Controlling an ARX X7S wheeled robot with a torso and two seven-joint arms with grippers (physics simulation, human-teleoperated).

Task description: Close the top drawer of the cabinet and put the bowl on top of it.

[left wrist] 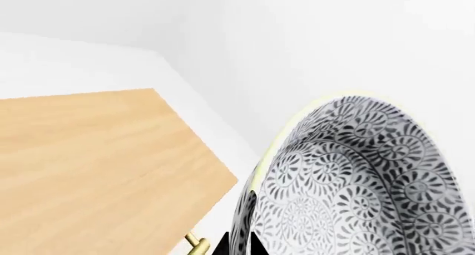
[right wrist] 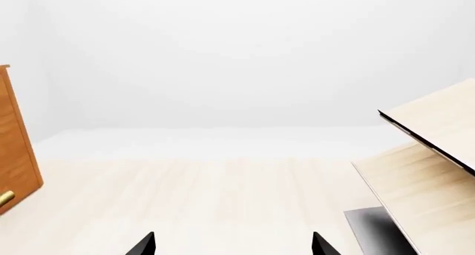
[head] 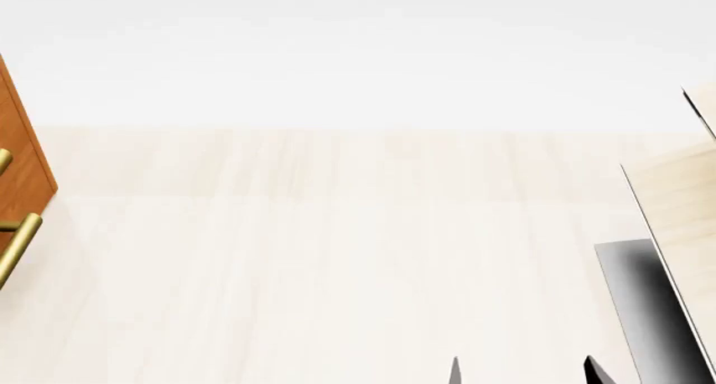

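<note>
Left gripper carries the bowl beside the cabinet top

Left gripper (left wrist: 239,245) shows only as dark fingertips at the rim of the bowl (left wrist: 356,182), pinching its wall. The patterned bowl fills the wrist view and hangs in the air. Just beside the bowl lies the cabinet (left wrist: 97,166), its flat wooden top facing up and bare; a brass handle (left wrist: 196,243) peeks out below the top's near edge. Whether the top drawer is fully shut cannot be told. From the bowl, the top surface lies to one side and lower, so this arm is clearly the nearer one. Right gripper (right wrist: 232,244) is spread wide and holds nothing, well apart from the cabinet.
</note>
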